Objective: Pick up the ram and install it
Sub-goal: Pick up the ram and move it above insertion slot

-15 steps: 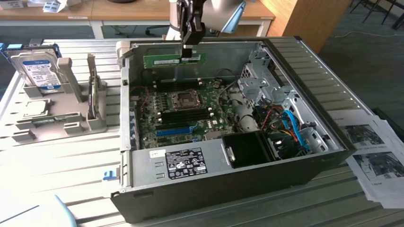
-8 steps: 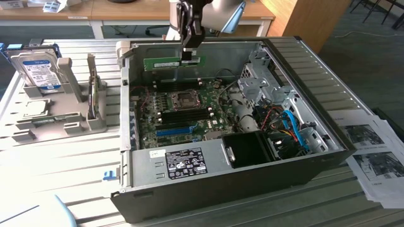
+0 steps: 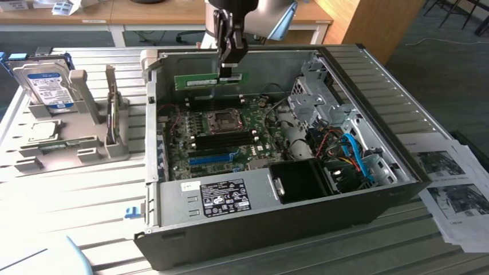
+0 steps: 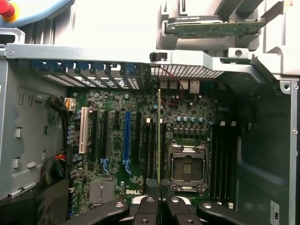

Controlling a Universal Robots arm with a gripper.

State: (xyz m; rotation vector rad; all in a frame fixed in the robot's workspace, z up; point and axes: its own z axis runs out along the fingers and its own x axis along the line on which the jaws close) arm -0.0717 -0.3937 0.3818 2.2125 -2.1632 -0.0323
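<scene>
- The jaws are closed on the ram (image 3: 200, 81), pinching its top edge a little to the exterior view's right of its middle.
- The ram hangs level on its long edge, its green face and pale label turned toward the exterior camera.
- It is held above the open computer case (image 3: 267, 229), over the middle of the motherboard (image 3: 252, 143) and clear of it, not seated in anything.
- The case lies on its side on the pale slatted worktop (image 3: 91, 189) with its open side up.
- From the wrist, the ram (image 4: 159, 131) is seen edge-on as a thin green line rising from between the black jaws.
- That line runs along the dark memory slots (image 4: 150, 150), which lie between the long blue slot (image 4: 126, 136) and the CPU socket (image 4: 187, 166); whether it sits exactly over one slot I cannot tell.
- A white slot (image 4: 84, 129) stands further out, beyond the blue one.
- Inside the case, nearest the exterior camera, are a grey labelled power supply (image 3: 221, 195) and, beside it, a black duct (image 3: 302, 180).
- On the exterior view's left, a hard drive (image 3: 44, 86) with a blue-white label stands upright in a grey holder (image 3: 84, 149), well apart from the case.
- Printed papers (image 3: 450, 189) lie on the worktop at the exterior view's right, just beside the case.
</scene>
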